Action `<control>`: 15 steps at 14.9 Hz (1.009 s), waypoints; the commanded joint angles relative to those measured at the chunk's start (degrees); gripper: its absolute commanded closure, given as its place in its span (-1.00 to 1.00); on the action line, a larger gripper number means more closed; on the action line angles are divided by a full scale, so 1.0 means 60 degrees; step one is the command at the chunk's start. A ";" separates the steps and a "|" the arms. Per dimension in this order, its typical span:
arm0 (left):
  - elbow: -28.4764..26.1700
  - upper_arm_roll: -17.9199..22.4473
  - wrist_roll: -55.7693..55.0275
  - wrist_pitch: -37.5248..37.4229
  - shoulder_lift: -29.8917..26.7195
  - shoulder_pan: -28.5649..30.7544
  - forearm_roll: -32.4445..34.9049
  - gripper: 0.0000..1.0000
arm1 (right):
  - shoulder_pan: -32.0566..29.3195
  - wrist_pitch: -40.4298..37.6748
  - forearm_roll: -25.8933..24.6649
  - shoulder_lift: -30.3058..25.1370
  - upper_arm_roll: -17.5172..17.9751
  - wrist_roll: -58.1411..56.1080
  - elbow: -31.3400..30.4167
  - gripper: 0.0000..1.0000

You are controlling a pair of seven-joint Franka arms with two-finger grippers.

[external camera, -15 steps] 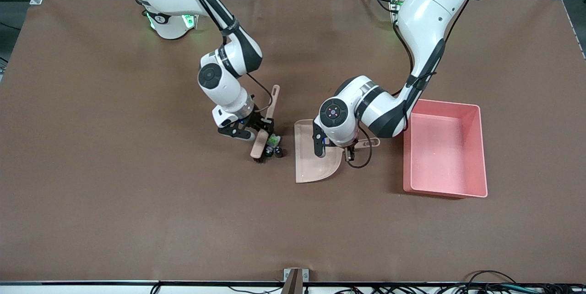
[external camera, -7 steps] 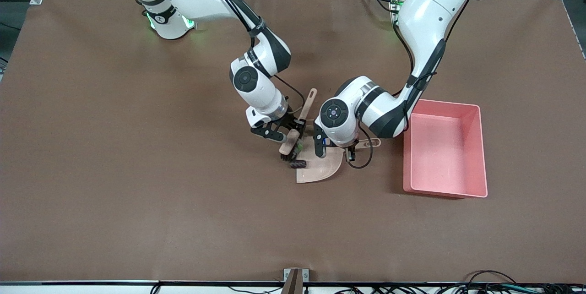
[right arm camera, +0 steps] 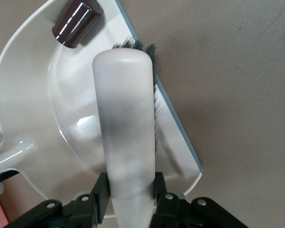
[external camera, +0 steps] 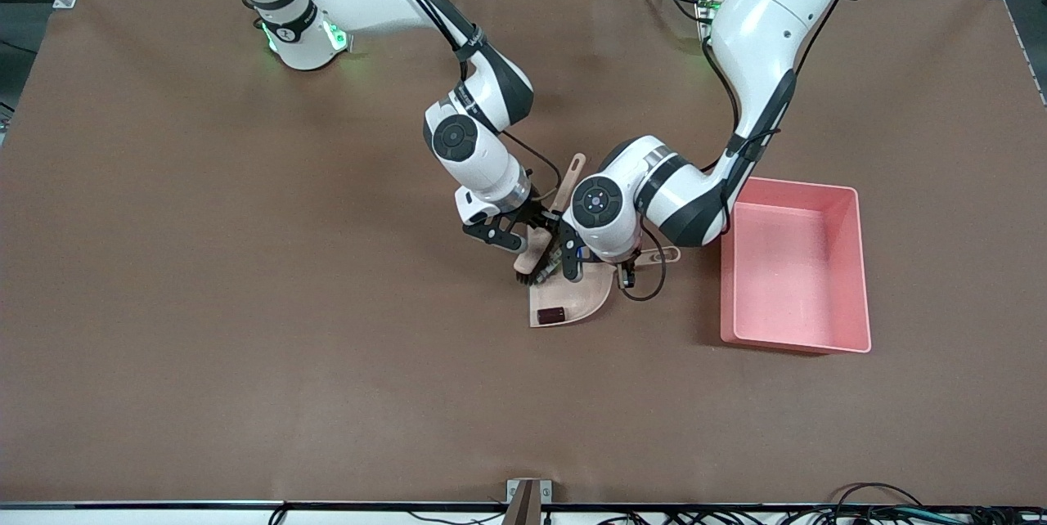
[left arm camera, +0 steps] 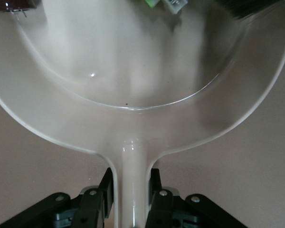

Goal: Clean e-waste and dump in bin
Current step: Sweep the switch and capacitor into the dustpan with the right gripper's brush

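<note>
Front view: two arms reach to the middle of the brown tabletop [external camera: 245,345]; the right arm bends down from its base, its right gripper [external camera: 536,232] low over the open mouth of the beige dustpan [external camera: 572,304], fingers closed on a wooden brush [external camera: 550,224] whose handle slants up toward the bases; the left arm folds at the elbow, its left gripper [external camera: 628,266] at the dustpan's handle, beside the pink bin [external camera: 851,263]; one brush, one dustpan, one bin; the bin, toward the left arm's end of the tabletop, holds nothing that shows; a dark cylindrical piece [external camera: 552,315] lies in the dustpan at the corner nearest the camera.

Left wrist view: the black fingers [left arm camera: 102,194] are clamped on either side of the dustpan handle [left arm camera: 132,185]; the pan's scoop spreads out from it, and at its mouth sit a white-and-green component [left arm camera: 166,4], only partly in frame, the dark piece [left arm camera: 16,4] at the other corner, and blurred dark bristles [left arm camera: 247,7].

Right wrist view: the fingers [right arm camera: 100,192] grip the pale brush handle [right arm camera: 128,123], which lies across the pan's mouth; bristles [right arm camera: 154,99] appear to touch the lip; the dark cylinder [right arm camera: 77,22] rests inside on the pan floor.
</note>
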 commanded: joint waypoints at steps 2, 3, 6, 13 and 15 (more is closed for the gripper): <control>0.0051 0.0068 -0.0192 -0.0151 -0.0001 -0.0083 0.0226 0.61 | 0.0134 -0.0186 0.0029 0.0080 -0.0082 0.0656 0.0528 1.00; 0.0051 0.0068 -0.0192 -0.0151 -0.0001 -0.0054 0.0226 0.61 | 0.0091 -0.0215 0.0000 0.0051 -0.0082 0.0612 0.0499 1.00; 0.0036 0.0068 -0.0221 -0.0151 -0.0001 0.0034 0.0241 0.61 | -0.0230 -0.1106 -0.0307 -0.0052 -0.0126 0.0364 0.0412 1.00; -0.0066 0.0053 -0.0221 0.0695 0.0028 0.0078 0.0241 0.63 | -0.1723 -0.3420 -0.0308 -0.2144 -0.0126 -0.1581 -0.0759 1.00; -0.0139 0.0039 -0.0192 0.1472 0.0057 0.0093 0.0226 0.73 | -0.2527 -0.3555 -0.0308 -0.3036 -0.0111 -0.2809 -0.1635 1.00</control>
